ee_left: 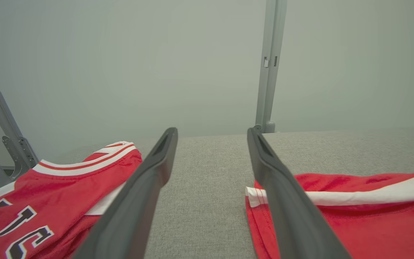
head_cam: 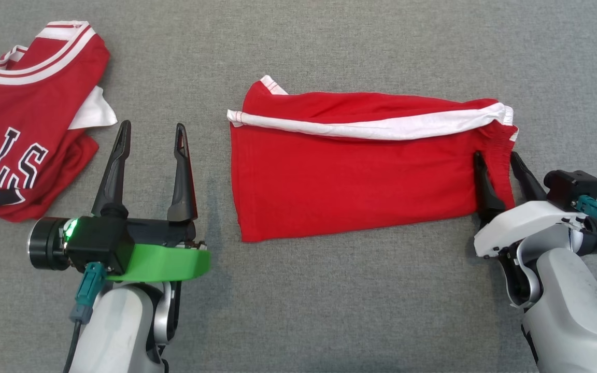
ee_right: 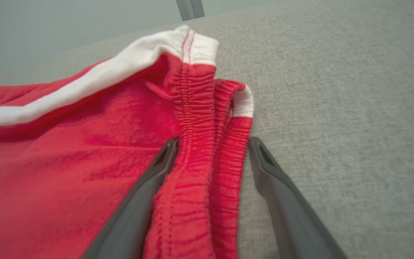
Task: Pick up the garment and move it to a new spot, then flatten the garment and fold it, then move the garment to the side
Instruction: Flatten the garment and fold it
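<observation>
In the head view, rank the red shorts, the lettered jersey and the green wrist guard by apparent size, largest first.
1. red shorts
2. lettered jersey, cut off by the picture's edge, so its full size is unsure
3. green wrist guard

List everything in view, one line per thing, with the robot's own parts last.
shorts: one, red with white stripe, lying flat mid-surface
jersey: one, red with white trim and lettering, heaped at far left
surface: one, grey fabric, under both garments
frame posts: two, grey metal, behind the surface's far edge
left pincer: one, dark fingers, open, over bare surface between jersey and shorts
right pincer: one, dark fingers, open, straddling the shorts' elastic waistband
</observation>
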Motion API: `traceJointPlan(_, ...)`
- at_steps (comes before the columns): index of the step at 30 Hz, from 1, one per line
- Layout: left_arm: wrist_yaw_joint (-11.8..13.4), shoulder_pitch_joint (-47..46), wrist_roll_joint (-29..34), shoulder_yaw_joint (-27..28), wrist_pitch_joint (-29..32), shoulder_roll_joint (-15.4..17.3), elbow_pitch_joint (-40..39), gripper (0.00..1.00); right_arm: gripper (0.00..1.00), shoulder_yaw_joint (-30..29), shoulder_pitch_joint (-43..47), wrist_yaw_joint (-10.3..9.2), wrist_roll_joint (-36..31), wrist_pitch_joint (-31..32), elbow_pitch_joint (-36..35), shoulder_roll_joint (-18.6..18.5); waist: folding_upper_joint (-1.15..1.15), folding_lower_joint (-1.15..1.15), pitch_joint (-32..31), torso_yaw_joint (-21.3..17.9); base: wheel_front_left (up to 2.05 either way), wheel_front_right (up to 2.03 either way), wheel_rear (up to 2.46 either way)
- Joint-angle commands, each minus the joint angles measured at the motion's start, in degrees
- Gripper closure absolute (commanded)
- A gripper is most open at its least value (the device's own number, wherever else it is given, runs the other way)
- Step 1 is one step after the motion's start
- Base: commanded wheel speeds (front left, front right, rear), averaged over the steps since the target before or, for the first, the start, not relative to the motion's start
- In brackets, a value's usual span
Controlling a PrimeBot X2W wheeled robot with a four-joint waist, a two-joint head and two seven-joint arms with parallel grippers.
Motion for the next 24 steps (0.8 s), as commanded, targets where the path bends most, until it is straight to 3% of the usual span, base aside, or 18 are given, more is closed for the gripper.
traceJointPlan(1, -0.24, -0.86, 0.36, 0.13, -0.39, -0.02, 0.17, 0.0, 0.0, -0.41, 0.18, -0.2, 0.69, 0.1, 1.86, -0.47, 0.0, 0.0, 0.1, -0.44, 0.0, 0.0, 0.0)
traceJointPlan(4, -0.34, -1.16, 0.68, 0.2, -0.38, -0.09, 0.29, 0.0, 0.0, 0.16, -0.39, -0.21, 2.27, 0.39, 3.32, -0.27, 0.0, 0.0, 0.09, -0.96, 0.0, 0.0, 0.0)
traceJointPlan(5, -0.47, -1.45, 0.75, 0.25, -0.4, -0.12, 0.36, 0.0, 0.42, 1.09, -0.65, -0.2, 3.78, 1.1, 4.09, -0.14, 0.0, 0.0, 0.06, -1.29, 0.0, 0.0, 0.0)
traceJointPlan(6, -0.54, -1.47, 0.86, 0.26, -0.39, -0.13, 0.41, 0.0, 0.55, 1.56, -0.81, -0.2, 4.2, 1.23, 4.39, -0.4, 0.0, 0.0, 0.04, -1.44, 0.0, 0.0, 0.0)
traceJointPlan(7, -0.53, -1.4, 0.92, 0.24, -0.39, -0.19, 0.45, 0.0, 1.0, 2.03, -0.9, -0.2, 5.03, 1.29, 4.58, -0.45, 0.0, 0.0, 0.02, -1.57, 0.0, 0.0, 0.0)
traceJointPlan(16, -0.65, -0.91, 1.2, 0.36, -0.4, -0.47, 0.58, 0.0, 1.0, 5.55, -0.56, -0.15, 11.28, 0.13, -0.16, -3.09, 0.0, 0.0, -0.15, -2.34, 0.0, 0.0, 0.0)
traceJointPlan(24, -0.77, -0.25, 0.95, 0.79, -0.4, -0.73, 0.46, 0.0, 1.0, 8.99, 2.29, -0.09, 21.76, 5.42, -16.09, -7.76, 0.0, 0.0, -0.58, -2.7, 0.0, 0.0, 0.0)
